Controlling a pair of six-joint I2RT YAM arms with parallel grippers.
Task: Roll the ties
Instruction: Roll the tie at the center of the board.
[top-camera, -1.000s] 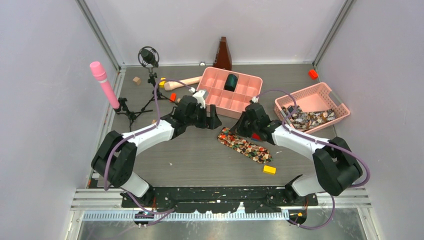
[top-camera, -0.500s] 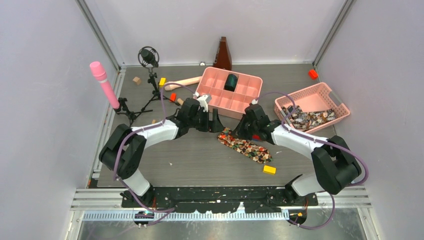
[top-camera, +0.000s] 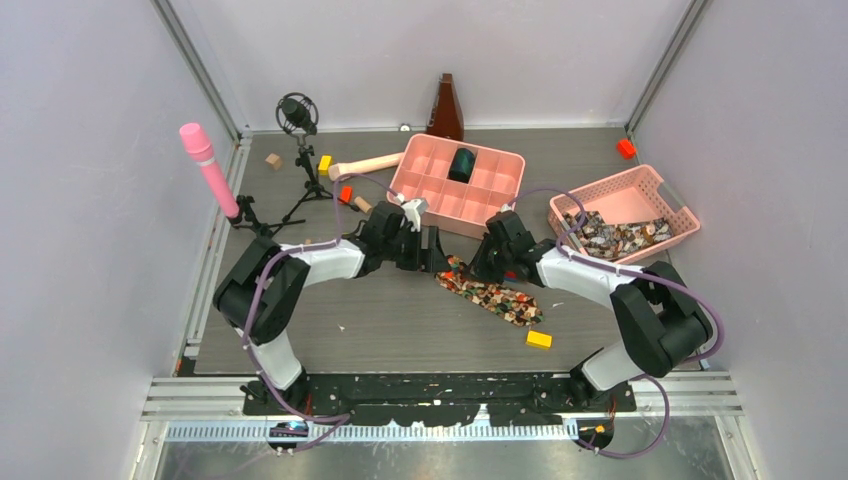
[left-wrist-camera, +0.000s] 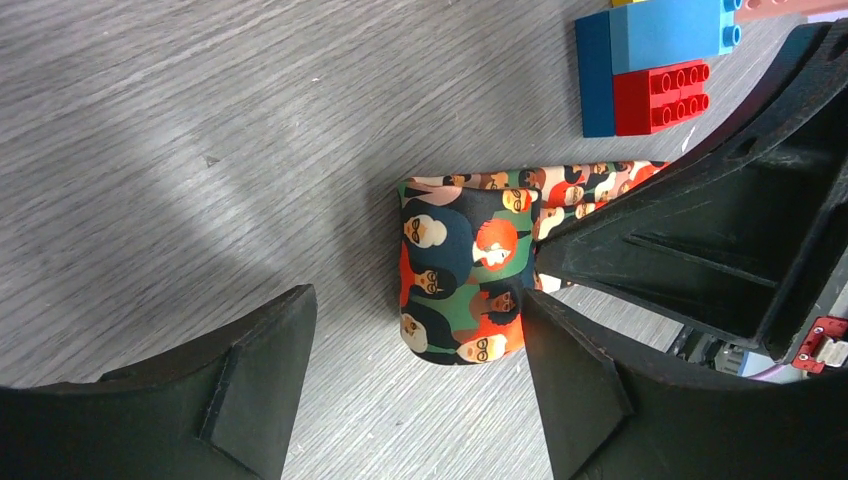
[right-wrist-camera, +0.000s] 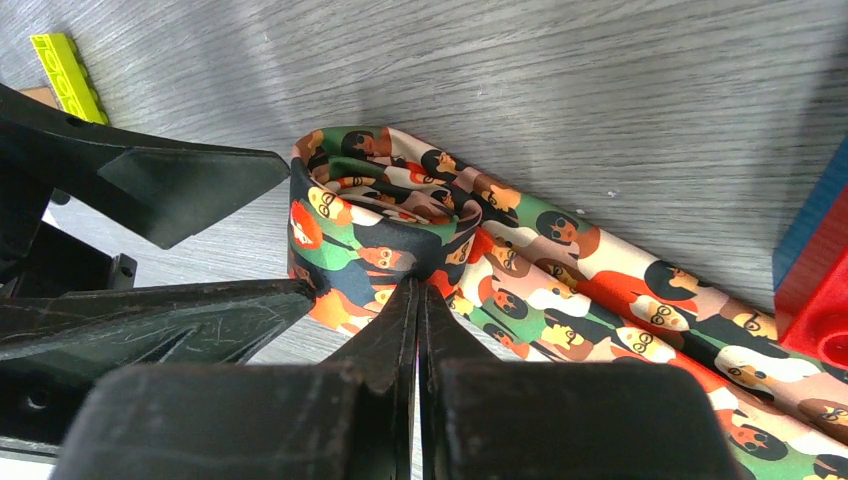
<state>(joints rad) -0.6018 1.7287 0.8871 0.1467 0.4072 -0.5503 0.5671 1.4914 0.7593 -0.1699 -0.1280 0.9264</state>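
Overhead view; both wrist close-ups on tie (left-wrist-camera: 460, 280)

Navy, green, orange and cream cartoon-face print on the tie (left-wrist-camera: 455, 285)

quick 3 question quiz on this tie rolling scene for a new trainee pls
1. True or false: the left gripper is open, with one finger on either side of the rolled end of the tie.
2. The other patterned ties lie in: A the compartment tray; B the pink basket; C a heap at the table's near edge.
3. Fill in: the right gripper is ___ on the tie's fabric.
Key: 1 true; 2 B; 3 shut.
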